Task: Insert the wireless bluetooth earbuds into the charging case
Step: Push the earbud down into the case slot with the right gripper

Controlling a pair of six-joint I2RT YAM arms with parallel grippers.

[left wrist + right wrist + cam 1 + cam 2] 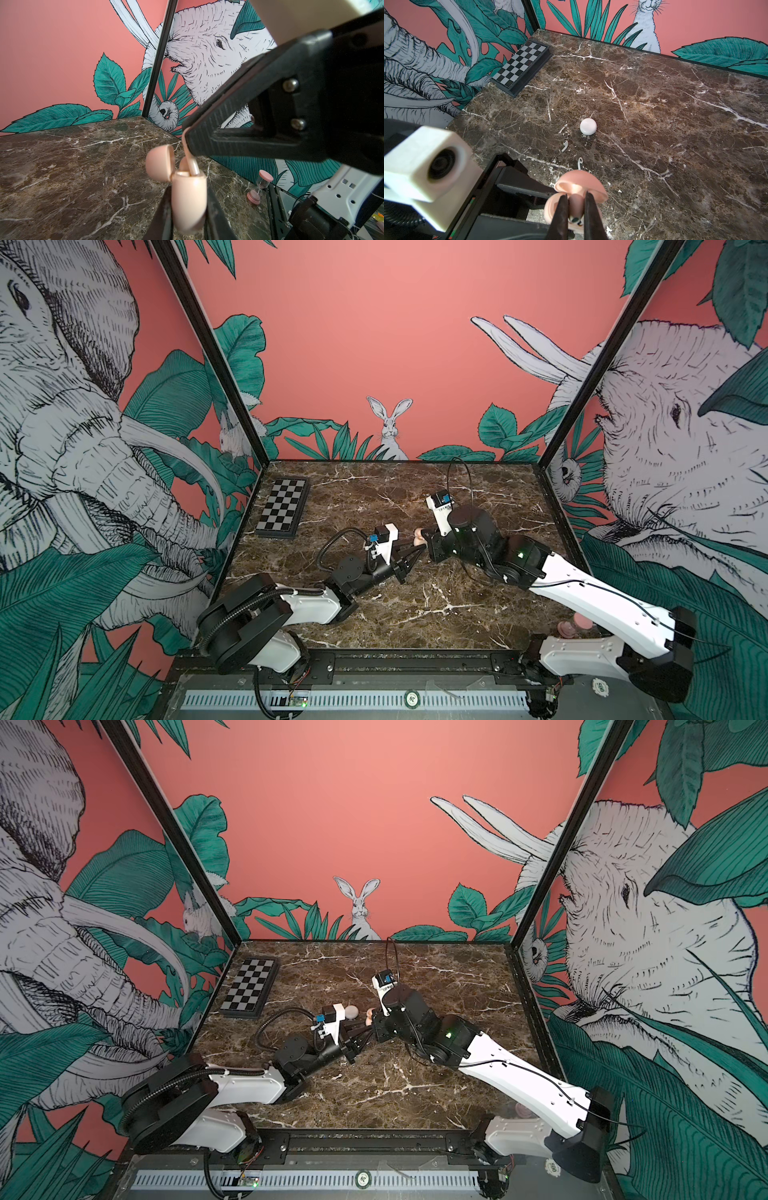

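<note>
A pale pink charging case [188,203] with its lid [159,164] hinged open is held above the marble, and my left gripper [189,197] is shut on its body. My right gripper [576,197] is shut on a pink earbud [576,204], whose lower end [193,168] sits in the case's opening. In both top views the two grippers meet at the pink case [419,536] [369,1016] mid-table. Two white earbuds [565,145] [580,163] lie loose on the marble beyond, beside a round white case [588,126] that is shut.
A folded chessboard [282,506] lies at the back left by the wall. A pink hourglass [259,187] stands near the front right edge, beside the right arm's base. The round white case [352,1012] sits just behind the left wrist camera.
</note>
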